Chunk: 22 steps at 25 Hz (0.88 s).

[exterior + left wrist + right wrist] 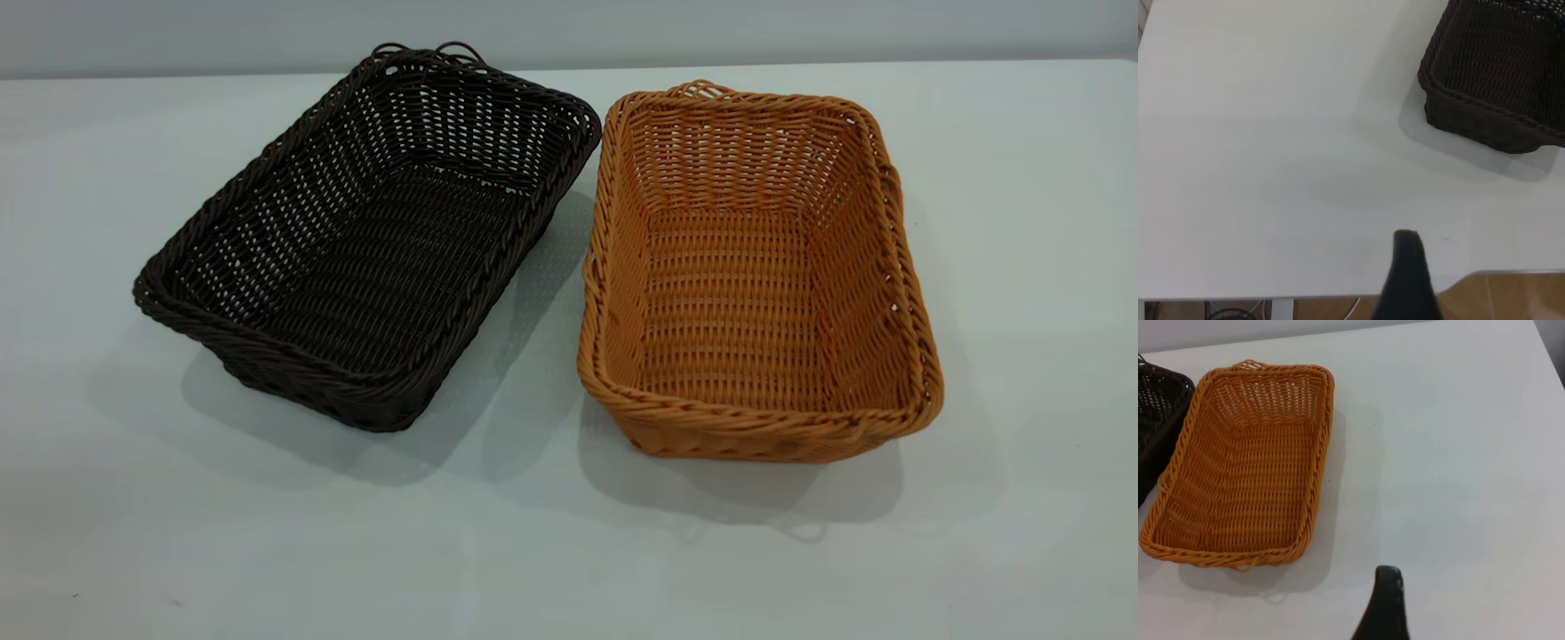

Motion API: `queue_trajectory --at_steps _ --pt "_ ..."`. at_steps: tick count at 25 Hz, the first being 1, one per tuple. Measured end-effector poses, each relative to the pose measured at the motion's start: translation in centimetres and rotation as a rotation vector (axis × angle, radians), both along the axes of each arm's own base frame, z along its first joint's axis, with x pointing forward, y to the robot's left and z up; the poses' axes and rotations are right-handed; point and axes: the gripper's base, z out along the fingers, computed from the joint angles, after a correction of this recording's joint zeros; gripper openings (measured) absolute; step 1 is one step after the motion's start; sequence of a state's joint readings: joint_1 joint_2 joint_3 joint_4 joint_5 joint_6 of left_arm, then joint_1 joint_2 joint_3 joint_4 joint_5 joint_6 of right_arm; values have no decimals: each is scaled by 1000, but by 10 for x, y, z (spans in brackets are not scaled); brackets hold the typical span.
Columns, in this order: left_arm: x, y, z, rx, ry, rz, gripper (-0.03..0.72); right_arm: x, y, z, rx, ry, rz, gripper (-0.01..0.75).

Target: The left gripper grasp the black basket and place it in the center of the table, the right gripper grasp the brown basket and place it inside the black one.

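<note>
The black basket [373, 240] sits empty on the table [551, 551] at the left, angled, with its small loops at the far end. The brown basket [751, 276] sits empty beside it at the right, their far corners almost touching. Neither gripper shows in the exterior view. In the left wrist view a dark part of the left gripper [1408, 280] hangs over the table's edge, well apart from the black basket [1498, 80]. In the right wrist view a dark part of the right gripper [1383, 607] is above bare table, apart from the brown basket [1245, 467].
The table edge, with wooden floor [1511, 297] and cables below it, lies by the left gripper. A pale wall [569, 27] runs behind the table. Bare tabletop lies in front of both baskets and to the right of the brown one [1458, 453].
</note>
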<state>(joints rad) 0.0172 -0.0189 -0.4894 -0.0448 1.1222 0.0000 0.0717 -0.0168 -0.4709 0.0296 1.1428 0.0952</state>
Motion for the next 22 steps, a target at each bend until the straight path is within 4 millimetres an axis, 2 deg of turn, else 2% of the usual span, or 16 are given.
queue_trajectory --at_steps 19,22 --pt "0 0 0 5 -2 -4 521 0 0 0 0 -1 0 591" --pt "4 0 10 0 -29 1 521 1 0 3 9 -22 -5 591"
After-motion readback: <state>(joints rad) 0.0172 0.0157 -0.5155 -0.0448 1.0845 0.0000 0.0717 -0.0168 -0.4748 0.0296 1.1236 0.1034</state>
